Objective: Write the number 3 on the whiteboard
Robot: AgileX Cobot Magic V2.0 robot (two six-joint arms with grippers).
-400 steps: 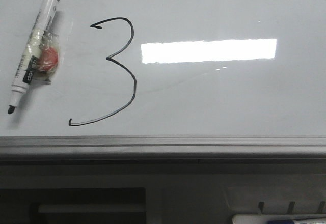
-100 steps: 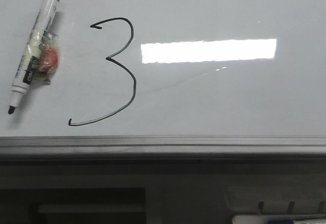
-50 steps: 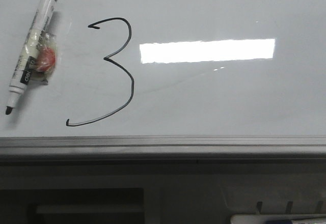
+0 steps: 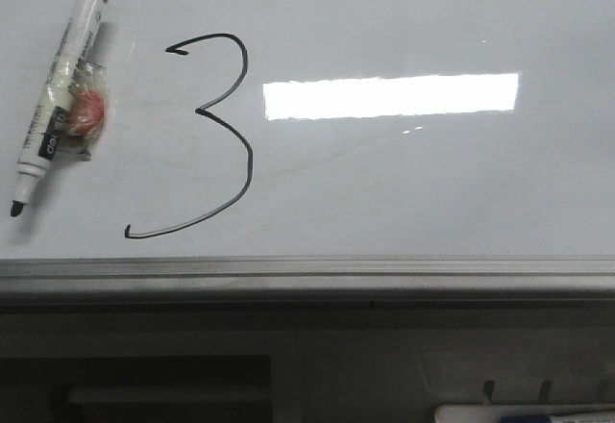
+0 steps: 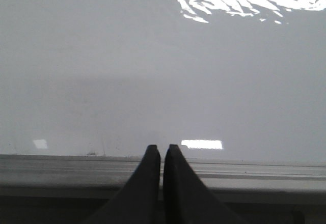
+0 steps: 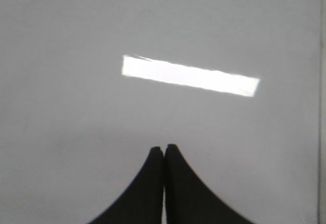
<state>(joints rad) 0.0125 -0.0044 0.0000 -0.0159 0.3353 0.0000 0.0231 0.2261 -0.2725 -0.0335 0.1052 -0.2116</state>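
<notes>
A black hand-drawn number 3 (image 4: 243,149) stands on the pale glossy whiteboard (image 4: 432,192) in the front view, left of a bright rectangular reflection. A white marker (image 4: 56,96) with a black tip lies uncapped to the left of the digit, a red lump in clear tape on its side. Neither gripper shows in the front view. My left gripper (image 5: 162,147) is shut and empty over the board's ridged metal edge (image 5: 244,170). My right gripper (image 6: 164,147) is shut and empty above bare board (image 6: 61,107).
The ridged grey edge strip (image 4: 307,271) runs across the front of the board. Below it is a dark grey cabinet front with a recess (image 4: 163,389). A white tray with a marker (image 4: 524,413) shows at the bottom right.
The whole front view has shifted slightly, so the marker and the digit sit a few pixels further left than a while ago. Nothing else differs.
</notes>
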